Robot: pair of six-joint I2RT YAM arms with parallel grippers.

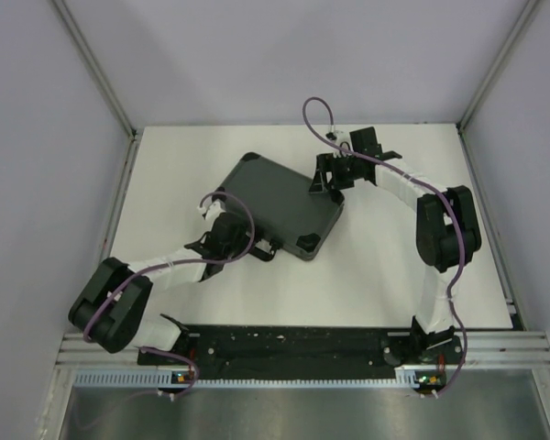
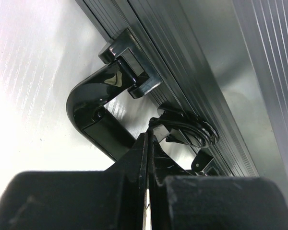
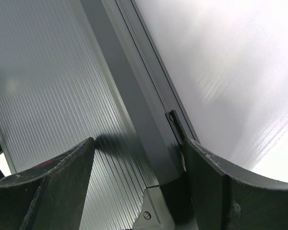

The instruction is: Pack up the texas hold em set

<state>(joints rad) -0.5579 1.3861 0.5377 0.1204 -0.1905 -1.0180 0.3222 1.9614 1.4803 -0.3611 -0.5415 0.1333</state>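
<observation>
From above: black case (image 1: 280, 197) lying shut and slanted on the white table (image 1: 376, 293). Left gripper (image 1: 241, 240) at the case's near side, by the handle (image 1: 262, 249). Right gripper (image 1: 328, 179) at the case's far corner.

Left wrist: fingers (image 2: 134, 163) pressed tight together, holding nothing, tips at the looped black cord next to the handle. Might slip off the cord. Might shove the whole case sideways with a crooked push.

Right wrist: spread wide, one finger on each side of the case's edge, not squeezing. Probably too loose to stop a slide.
</observation>
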